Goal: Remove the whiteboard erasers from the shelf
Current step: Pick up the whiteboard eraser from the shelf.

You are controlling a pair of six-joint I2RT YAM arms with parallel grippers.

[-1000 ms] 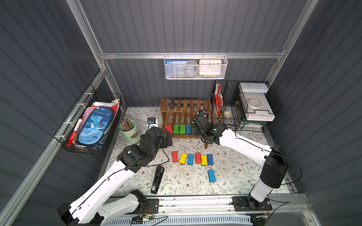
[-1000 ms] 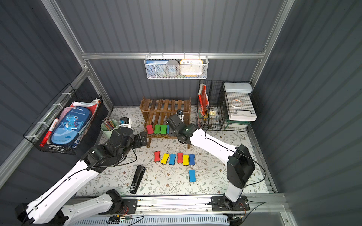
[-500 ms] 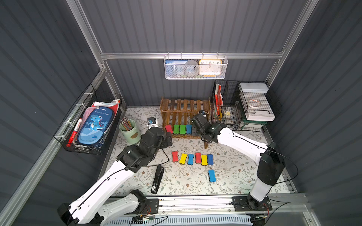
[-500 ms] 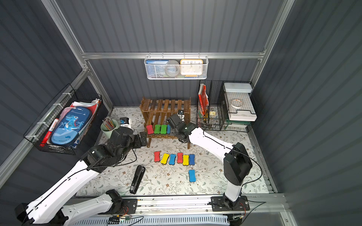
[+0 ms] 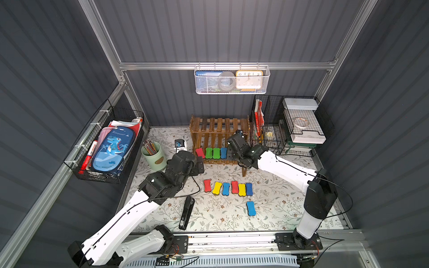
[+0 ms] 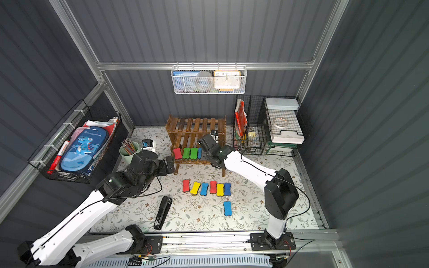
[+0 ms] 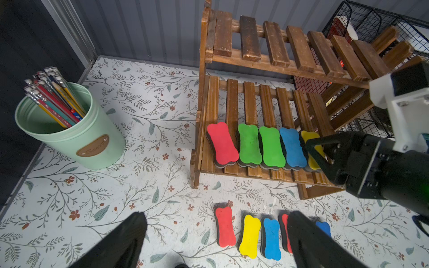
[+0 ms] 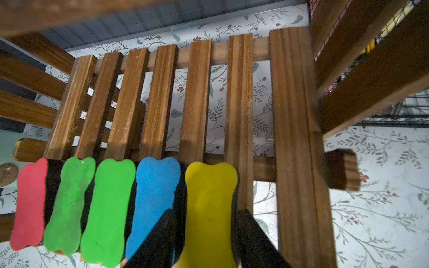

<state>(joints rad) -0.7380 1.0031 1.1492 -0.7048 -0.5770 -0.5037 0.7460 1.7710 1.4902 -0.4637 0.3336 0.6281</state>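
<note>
The brown slatted shelf stands at the back. Its lower tier holds a row of whiteboard erasers: red, two green, blue and yellow. My right gripper is closing on the yellow eraser, one finger on each long side. In both top views the arm hides that eraser. My left gripper hangs open and empty over the table in front of the shelf's left end. Several erasers lie in a row on the table, with a lone blue one nearer the front.
A green pencil cup stands left of the shelf, with a small device behind my left arm. A black stapler lies near the front. A black wire-mesh organiser stands close against the shelf's right side. Baskets hang on the walls.
The right arm's elbow has swung a little to the left and its jaws have narrowed slightly on the yellow eraser. The left arm has not moved.
</note>
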